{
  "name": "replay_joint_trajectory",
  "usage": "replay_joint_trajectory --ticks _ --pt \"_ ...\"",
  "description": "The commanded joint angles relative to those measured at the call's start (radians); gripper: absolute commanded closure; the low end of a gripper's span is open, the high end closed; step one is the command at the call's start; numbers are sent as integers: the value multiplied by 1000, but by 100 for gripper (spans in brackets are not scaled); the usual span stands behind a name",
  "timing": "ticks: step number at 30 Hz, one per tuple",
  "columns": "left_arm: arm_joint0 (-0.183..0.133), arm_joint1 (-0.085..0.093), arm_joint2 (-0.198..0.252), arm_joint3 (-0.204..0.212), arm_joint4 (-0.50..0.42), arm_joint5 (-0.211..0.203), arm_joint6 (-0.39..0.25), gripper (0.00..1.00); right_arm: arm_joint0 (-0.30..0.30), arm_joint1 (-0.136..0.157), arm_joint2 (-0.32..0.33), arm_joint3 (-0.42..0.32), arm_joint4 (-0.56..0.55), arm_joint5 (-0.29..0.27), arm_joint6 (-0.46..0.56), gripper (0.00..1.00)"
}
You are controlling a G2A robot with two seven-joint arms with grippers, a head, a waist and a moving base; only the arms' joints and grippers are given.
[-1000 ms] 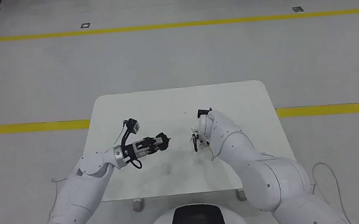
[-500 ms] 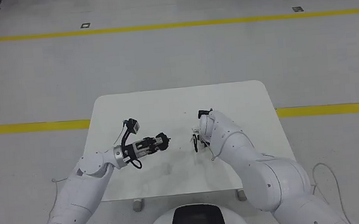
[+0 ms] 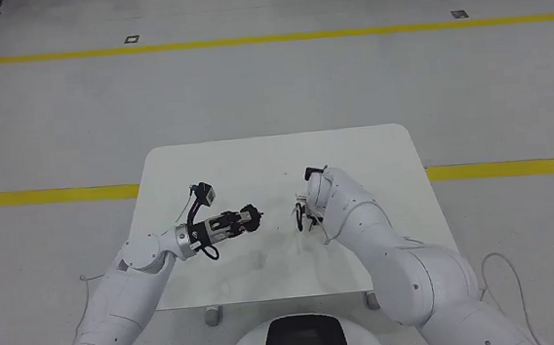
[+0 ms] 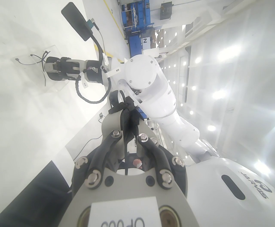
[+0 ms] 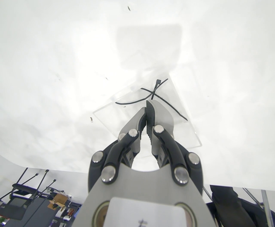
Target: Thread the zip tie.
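Note:
My right gripper (image 5: 146,105) is shut, its tips down on a clear plate (image 5: 187,133) where thin black zip ties (image 5: 129,102) cross. One tie, with its head (image 5: 158,81) beyond the tips, runs straight in between them. In the top view this gripper (image 3: 299,218) is near the middle of the white table (image 3: 256,155). My left gripper (image 3: 252,214) hovers a short way to its left, pointing at it. The left gripper (image 4: 126,114) is shut on another thin black zip tie (image 4: 125,154) running along between its fingers.
In the left wrist view the plate (image 4: 53,87) lies flat on the table under the right gripper (image 4: 46,66), with tie ends sticking out past it. Bare tabletop lies around the plate on all sides, and the table's front edge is close behind both arms.
The right arm has shifted very slightly over the plate. The left arm has kept still.

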Motion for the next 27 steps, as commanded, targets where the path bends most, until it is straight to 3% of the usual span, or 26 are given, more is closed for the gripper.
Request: replay_joint_trajectory --ticks 1,6,8,9,18,27 --pt "0 0 0 0 0 0 0 100 -4 0 1 -7 0 0 -2 100" --pt "0 0 0 0 0 0 0 100 -9 4 -27 -5 0 0 -14 100" --pt "0 0 0 0 0 0 0 100 -7 4 -41 -1 0 0 -17 84" --pt "0 0 0 0 0 0 0 100 -5 3 -49 2 0 0 -16 82" --pt "0 0 0 0 0 0 0 100 1 -2 -83 9 0 0 -15 92" --pt "0 0 0 0 0 0 0 100 4 -1 -101 22 0 0 -11 84"
